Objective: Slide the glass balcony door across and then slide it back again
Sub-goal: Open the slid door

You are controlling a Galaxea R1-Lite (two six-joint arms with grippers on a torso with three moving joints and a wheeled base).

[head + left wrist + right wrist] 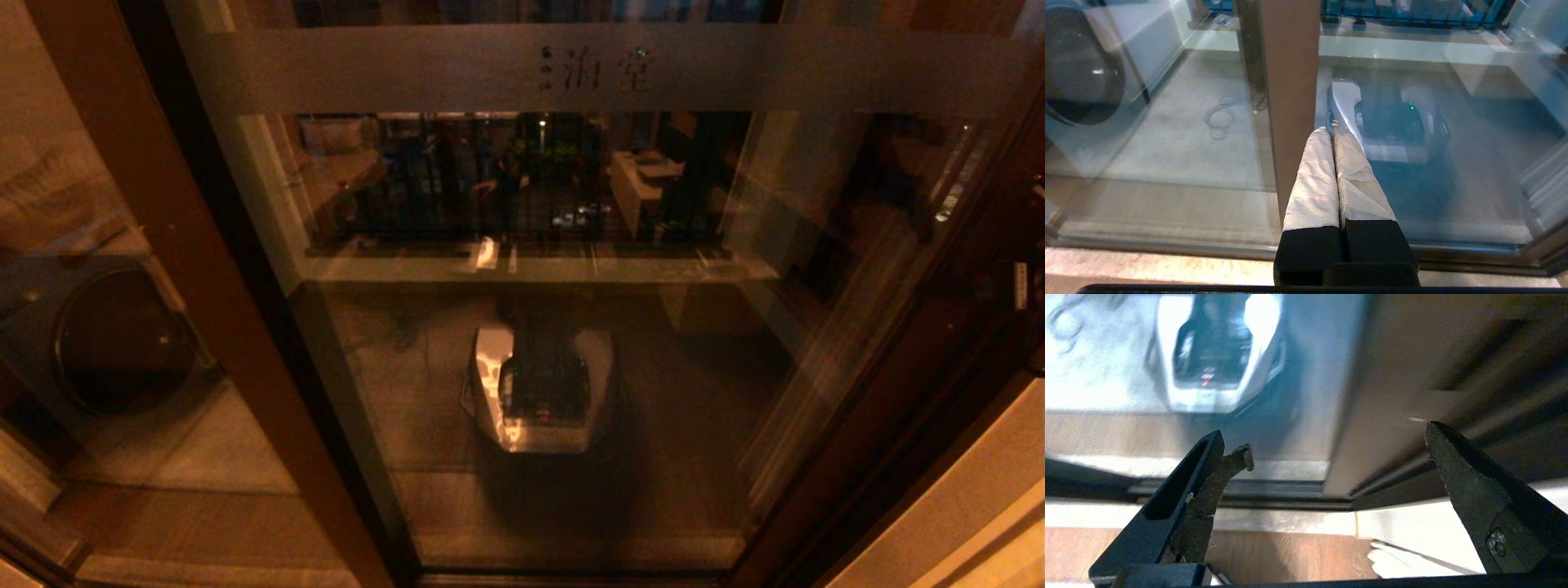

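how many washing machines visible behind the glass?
1. The washing machine stands at the robot's left, behind the fixed glass panel, left of the sliding door's brown frame. Its round dark porthole faces the camera. Others may sit out of view.

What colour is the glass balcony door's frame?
Dark reddish-brown frame, clearest in the head view.

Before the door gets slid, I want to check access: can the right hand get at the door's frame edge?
Probably yes. The right hand is open, facing the door and its brown frame low by the floor track, with nothing between them. Contact is not yet visible.
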